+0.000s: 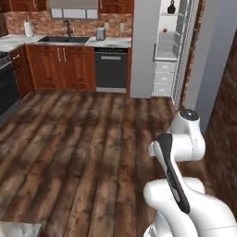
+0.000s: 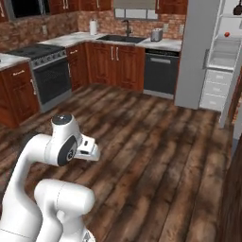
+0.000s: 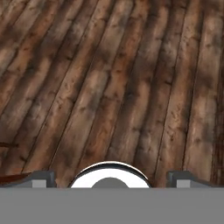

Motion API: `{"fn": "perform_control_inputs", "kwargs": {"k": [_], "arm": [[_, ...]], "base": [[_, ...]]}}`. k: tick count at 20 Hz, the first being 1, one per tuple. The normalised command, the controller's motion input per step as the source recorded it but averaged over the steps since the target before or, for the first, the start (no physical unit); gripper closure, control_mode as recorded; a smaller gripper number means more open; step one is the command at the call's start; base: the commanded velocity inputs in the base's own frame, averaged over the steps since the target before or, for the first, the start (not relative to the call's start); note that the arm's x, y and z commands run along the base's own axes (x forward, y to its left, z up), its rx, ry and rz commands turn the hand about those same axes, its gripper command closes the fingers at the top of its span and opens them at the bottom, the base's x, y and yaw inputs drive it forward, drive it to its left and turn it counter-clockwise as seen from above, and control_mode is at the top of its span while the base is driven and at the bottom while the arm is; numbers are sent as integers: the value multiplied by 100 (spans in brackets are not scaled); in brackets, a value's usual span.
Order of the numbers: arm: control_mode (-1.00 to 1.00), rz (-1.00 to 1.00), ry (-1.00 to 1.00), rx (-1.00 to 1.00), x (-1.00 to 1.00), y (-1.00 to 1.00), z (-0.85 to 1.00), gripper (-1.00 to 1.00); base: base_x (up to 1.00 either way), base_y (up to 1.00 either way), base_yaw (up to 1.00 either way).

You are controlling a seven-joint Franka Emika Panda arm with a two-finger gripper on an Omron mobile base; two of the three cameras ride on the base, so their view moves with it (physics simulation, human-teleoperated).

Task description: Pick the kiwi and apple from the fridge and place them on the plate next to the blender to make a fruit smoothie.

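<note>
Folded arm [image 1: 178, 152] waits far from the open fridge [image 1: 173, 51]; gripper [image 3: 109, 177] spread, empty. Apple [image 1: 165, 30] shelved; drive closer next.

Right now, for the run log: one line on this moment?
phase: approach | tall light-grey fridge: open | small round red apple: on shelf | gripper: open, empty, over floor
</note>
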Motion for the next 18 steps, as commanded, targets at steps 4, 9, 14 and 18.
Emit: {"fn": "perform_control_inputs", "kwargs": {"k": [4,9,14,18], "arm": [[100,0,0,0,0,0,0,-100],[100,0,0,0,0,0,0,-100],[100,0,0,0,0,0,0,-100],[100,0,0,0,0,0,0,-100]], "base": [[100,0,-47],[100,11,-41],[100,34,-30],[100,46,-18]]}}
